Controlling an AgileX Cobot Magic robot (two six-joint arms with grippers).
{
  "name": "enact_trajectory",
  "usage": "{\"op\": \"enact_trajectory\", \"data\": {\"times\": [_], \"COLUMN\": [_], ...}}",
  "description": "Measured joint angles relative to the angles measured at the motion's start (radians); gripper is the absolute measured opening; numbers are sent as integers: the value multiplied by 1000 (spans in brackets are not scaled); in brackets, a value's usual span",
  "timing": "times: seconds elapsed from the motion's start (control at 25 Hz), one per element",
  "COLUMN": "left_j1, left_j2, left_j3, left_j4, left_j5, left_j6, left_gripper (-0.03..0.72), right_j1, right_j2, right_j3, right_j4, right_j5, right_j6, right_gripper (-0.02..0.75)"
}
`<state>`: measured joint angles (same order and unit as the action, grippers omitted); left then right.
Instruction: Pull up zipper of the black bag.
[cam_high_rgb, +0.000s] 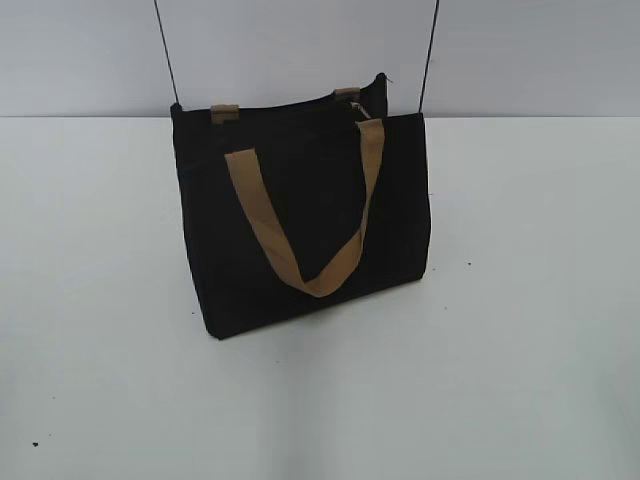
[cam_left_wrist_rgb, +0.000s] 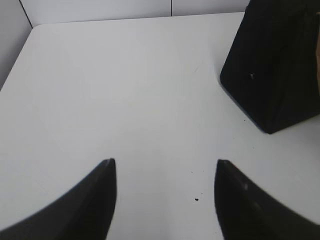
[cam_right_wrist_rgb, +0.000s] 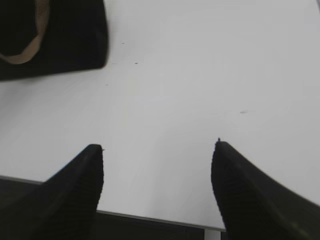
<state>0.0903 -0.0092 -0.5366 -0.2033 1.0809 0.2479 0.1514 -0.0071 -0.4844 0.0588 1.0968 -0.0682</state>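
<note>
The black bag (cam_high_rgb: 300, 225) stands upright on the white table, mid-view, with a tan handle (cam_high_rgb: 310, 230) hanging down its front and a second handle (cam_high_rgb: 225, 113) showing behind the top rim. The zipper (cam_high_rgb: 290, 112) runs as a thin dark line along the top rim; I cannot make out its pull tab. My left gripper (cam_left_wrist_rgb: 165, 167) is open and empty over bare table, with the bag (cam_left_wrist_rgb: 275, 65) at its upper right. My right gripper (cam_right_wrist_rgb: 157, 150) is open and empty, with the bag (cam_right_wrist_rgb: 60, 35) at its upper left. Neither gripper shows in the exterior view.
Two thin dark cables (cam_high_rgb: 168, 55) hang behind the bag against the pale wall. The table's near edge (cam_right_wrist_rgb: 150, 217) lies just below my right gripper. A small dark speck (cam_left_wrist_rgb: 196, 199) lies on the table.
</note>
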Motion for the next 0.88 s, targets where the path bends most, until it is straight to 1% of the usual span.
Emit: {"op": "enact_trajectory", "data": {"times": [0.08,0.16,0.24,0.88], "left_j1": [0,0,0,0], "left_j2": [0,0,0,0], "left_j3": [0,0,0,0], "left_j4": [0,0,0,0], "left_j5": [0,0,0,0], "left_j6": [0,1,1,1], "left_gripper": [475,475,475,473], "right_j1": [-83,-138,-167,-176], "right_j2": [0,0,0,0], "right_j3": [0,0,0,0], "right_j4": [1,3,4,6], "right_j5": [0,0,0,0], "right_j6": [0,0,0,0], "right_gripper": [517,517,517,517]}}
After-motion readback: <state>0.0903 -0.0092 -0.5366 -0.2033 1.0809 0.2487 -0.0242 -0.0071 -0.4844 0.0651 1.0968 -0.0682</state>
